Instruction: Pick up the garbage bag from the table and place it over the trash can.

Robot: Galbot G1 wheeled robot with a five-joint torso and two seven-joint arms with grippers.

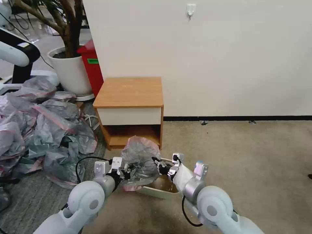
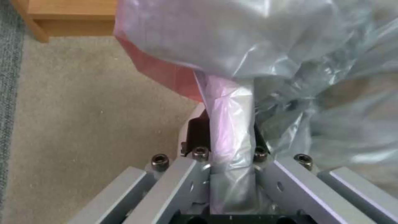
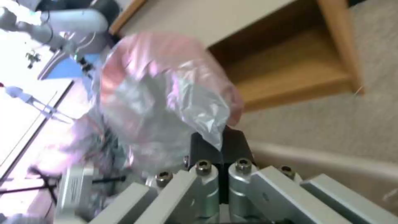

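Pickup: done, as I read it; the nightstand (image 1: 130, 92) top is bare and the garbage bag (image 1: 140, 159) is off it, held up between my two arms
Bag position: low in front of the nightstand's open shelf, over the near-left part of the trash can (image 1: 159, 190), whose cream rim shows just beneath and to the right of it
Left gripper (image 1: 125, 171): clamped on a bunched strip of the bag's pink-edged plastic, which runs straight between the jaws in the left wrist view
Right gripper (image 1: 158, 163): jaws pressed together with a corner of the bag pinched at the tips
Bag state: crumpled, puffed up, mouth not spread
Left to do: I judge the rim must be pulled apart and lowered around the can; not yet seated
Nearby: heap of similar bags (image 1: 39, 123) on the floor to my left, well apart
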